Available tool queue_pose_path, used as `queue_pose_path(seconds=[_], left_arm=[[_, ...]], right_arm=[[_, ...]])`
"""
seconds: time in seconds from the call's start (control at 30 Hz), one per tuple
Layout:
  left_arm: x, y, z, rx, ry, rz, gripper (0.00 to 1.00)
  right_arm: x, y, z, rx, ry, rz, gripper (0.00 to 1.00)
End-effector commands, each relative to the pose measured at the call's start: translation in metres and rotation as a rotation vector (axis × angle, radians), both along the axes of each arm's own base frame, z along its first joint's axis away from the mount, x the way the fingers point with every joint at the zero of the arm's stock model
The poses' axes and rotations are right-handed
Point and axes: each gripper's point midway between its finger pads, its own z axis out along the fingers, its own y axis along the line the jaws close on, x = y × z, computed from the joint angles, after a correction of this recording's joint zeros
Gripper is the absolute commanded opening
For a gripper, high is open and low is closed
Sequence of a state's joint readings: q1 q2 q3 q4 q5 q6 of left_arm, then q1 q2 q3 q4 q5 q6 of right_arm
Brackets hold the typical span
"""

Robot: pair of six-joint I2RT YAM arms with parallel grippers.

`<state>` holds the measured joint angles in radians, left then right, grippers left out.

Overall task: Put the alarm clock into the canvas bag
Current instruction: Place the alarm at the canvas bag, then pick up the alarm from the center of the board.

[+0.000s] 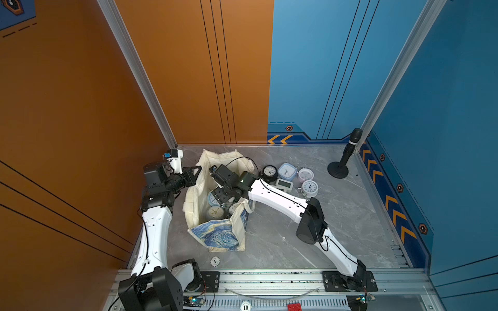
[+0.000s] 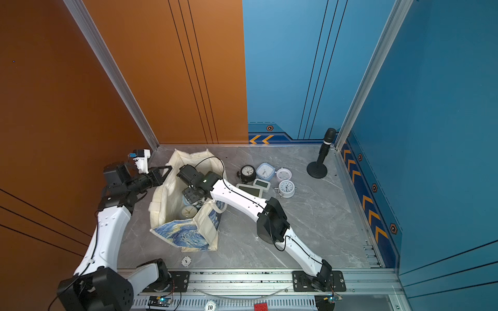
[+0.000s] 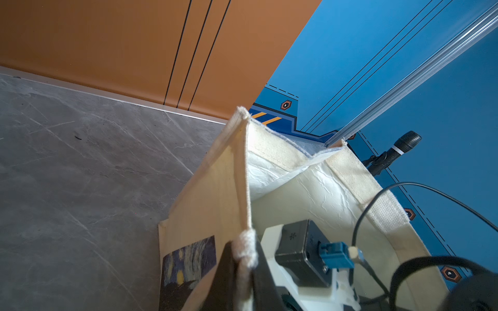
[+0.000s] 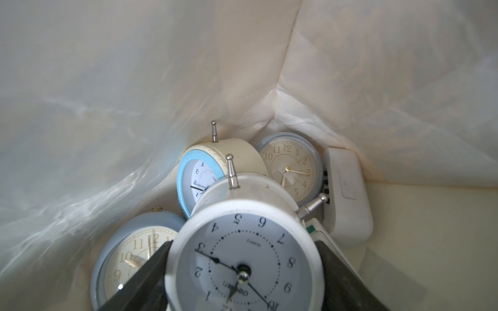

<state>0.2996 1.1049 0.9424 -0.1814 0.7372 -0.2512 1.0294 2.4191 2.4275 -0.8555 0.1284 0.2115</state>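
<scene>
The cream canvas bag (image 1: 215, 234) (image 2: 183, 234) with its starry-night print stands open at the table's left. My left gripper (image 1: 198, 171) (image 2: 168, 171) (image 3: 244, 269) is shut on the bag's far-left rim, and the canvas seam is pinched between its jaws. Deep inside the bag, my right gripper (image 1: 226, 200) (image 2: 195, 200) (image 4: 244, 247) is opening around a white round alarm clock (image 4: 242, 258), with a finger on each side of its case. Under it lie a blue-rimmed clock (image 4: 194, 177), two grey clocks (image 4: 293, 167) (image 4: 129, 255) and a white box-shaped clock (image 4: 347, 194).
Right of the bag, several clocks lie on the grey table: a black one (image 1: 269, 172), a blue square one (image 1: 287, 171), a pink one (image 1: 305, 174), a white one (image 1: 310, 188) and a flat digital one (image 1: 284, 184). A microphone stand (image 1: 342, 161) is at the back right.
</scene>
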Motion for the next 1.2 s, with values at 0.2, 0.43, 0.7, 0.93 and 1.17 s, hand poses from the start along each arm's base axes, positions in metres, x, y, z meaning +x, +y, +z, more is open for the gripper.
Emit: queue_pose_path(seconds=[0.2,0.43,0.7,0.93,1.17], left_arm=[[0.0,-0.001,0.015,0.03,-0.075,-0.005,0.0],[0.0,0.0,0.016,0.031,-0.077,0.0,0.0],[0.0,0.002,0.016,0.028,-0.074,0.007,0.0],[0.001,0.003,0.016,0.025,-0.072,0.009,0.0],[0.001,0.004,0.014,0.023,-0.068,0.011,0.0]], right_arm=[[0.002,-0.024,0.009,-0.024,0.056,-0.042,0.94],[-0.012,-0.017,0.081,0.112,0.006,0.001,0.96],[-0.024,-0.026,0.142,0.224,-0.037,0.022,0.95],[-0.027,-0.046,0.184,0.265,-0.105,0.014,0.94],[-0.019,-0.092,0.219,0.256,-0.197,-0.067,0.93]])
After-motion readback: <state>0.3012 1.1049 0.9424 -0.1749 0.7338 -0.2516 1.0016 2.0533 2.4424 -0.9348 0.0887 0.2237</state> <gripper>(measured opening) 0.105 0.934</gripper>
